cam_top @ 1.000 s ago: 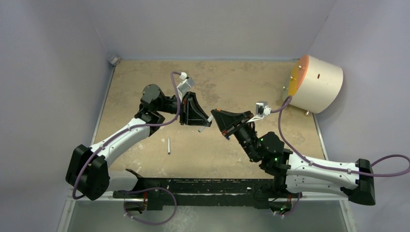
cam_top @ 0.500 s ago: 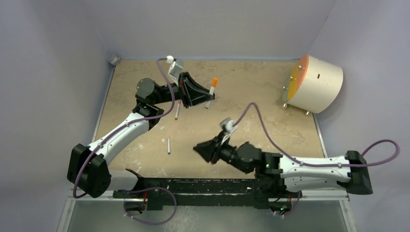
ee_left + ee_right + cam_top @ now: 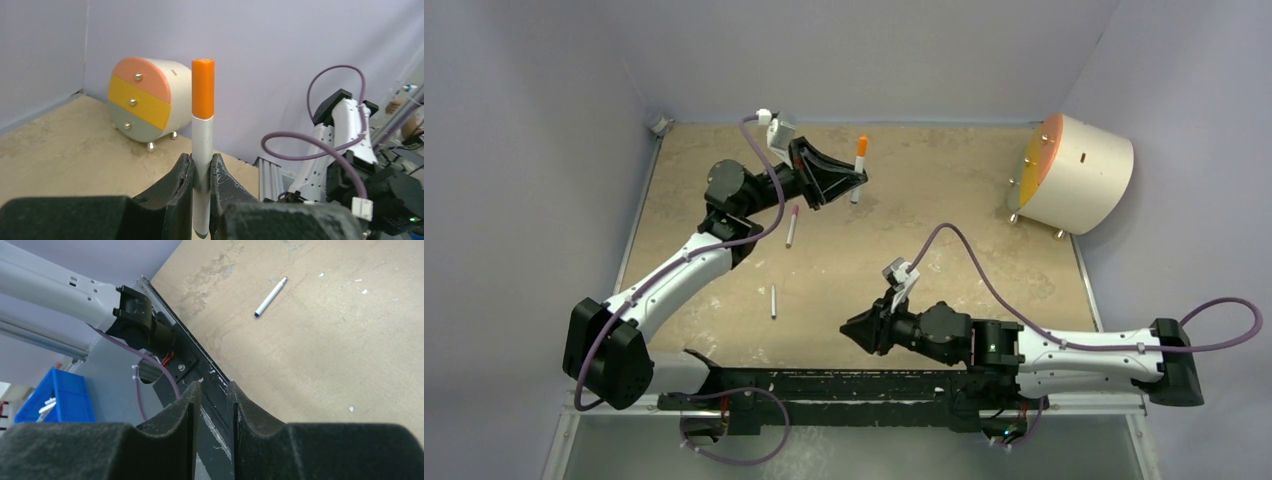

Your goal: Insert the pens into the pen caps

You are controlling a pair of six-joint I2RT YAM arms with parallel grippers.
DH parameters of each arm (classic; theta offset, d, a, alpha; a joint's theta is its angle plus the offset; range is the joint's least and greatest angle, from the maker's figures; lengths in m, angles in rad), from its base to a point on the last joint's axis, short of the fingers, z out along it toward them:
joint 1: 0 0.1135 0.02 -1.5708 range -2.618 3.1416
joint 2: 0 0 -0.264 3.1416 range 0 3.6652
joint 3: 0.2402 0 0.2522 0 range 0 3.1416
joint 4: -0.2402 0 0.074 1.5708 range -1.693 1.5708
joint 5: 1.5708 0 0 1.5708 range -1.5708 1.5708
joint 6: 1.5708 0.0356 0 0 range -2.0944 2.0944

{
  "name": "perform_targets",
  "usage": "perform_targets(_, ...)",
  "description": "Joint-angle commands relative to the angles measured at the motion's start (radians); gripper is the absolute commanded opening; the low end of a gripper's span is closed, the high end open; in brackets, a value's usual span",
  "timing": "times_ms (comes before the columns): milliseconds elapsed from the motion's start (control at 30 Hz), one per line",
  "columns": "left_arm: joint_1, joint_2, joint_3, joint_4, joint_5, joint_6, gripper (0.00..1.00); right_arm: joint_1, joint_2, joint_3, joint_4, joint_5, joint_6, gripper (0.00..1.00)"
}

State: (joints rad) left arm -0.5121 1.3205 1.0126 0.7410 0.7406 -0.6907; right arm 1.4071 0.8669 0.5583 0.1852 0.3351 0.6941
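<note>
- Left gripper (image 3: pixel 201 164) is closed on the capped pen (image 3: pixel 202 132), pinching the lower barrel. The pen stands upright with the orange cap (image 3: pixel 203 87) on top, seated flush as far as can be seen.
- This pen hangs over the far part of the surface (image 3: pixel 944 240), about midway across.
- Right gripper (image 3: pixel 213 390) is low at the near edge. Its jaws are apart with nothing between them.
- A bare pen (image 3: pixel 270 296) lies flat on the near-left surface, blue tip toward the near edge.
- Pink-ended pen (image 3: pixel 792 226) lies flat just near of the left gripper. Cannot tell whether that pink end is a cap or a tip.
- No loose blue or pink caps show in any view.
- Judgement: one pairing looks done. The step in hand is parking the capped pen and fetching the next.
- To do it well, tip the capped pen toward horizontal and bring it down to the surface before letting go, so it neither drops nor rolls.
- Set it apart from the pink-ended pen, toward the far side.
- The right gripper should take the bare pen across mid-barrel, leaving the tip end free for a cap.
</note>
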Motion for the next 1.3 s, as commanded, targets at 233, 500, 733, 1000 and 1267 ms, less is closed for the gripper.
perform_targets(233,-0.002,0.115,-0.147,-0.287,-0.401,0.263,0.0,-0.001,-0.273,0.023,-0.27,0.257,0.056,0.28)
perform_targets(500,-0.002,0.219,-0.206,-0.337,-0.612,0.343,0.0,-0.002,-0.296,0.019,-0.313,0.269,0.075,0.27)
perform_targets(733,-0.002,0.294,-0.158,-0.499,-0.825,0.378,0.0,-0.001,-0.264,0.002,-0.278,0.261,0.079,0.27)
perform_targets(1000,-0.002,0.336,-0.139,-0.558,-0.917,0.42,0.0,-0.002,-0.274,-0.005,-0.285,0.259,0.074,0.27)
perform_targets(1267,0.0,0.412,-0.096,-0.583,-0.949,0.437,0.0,-0.001,-0.288,-0.024,-0.292,0.255,0.087,0.27)
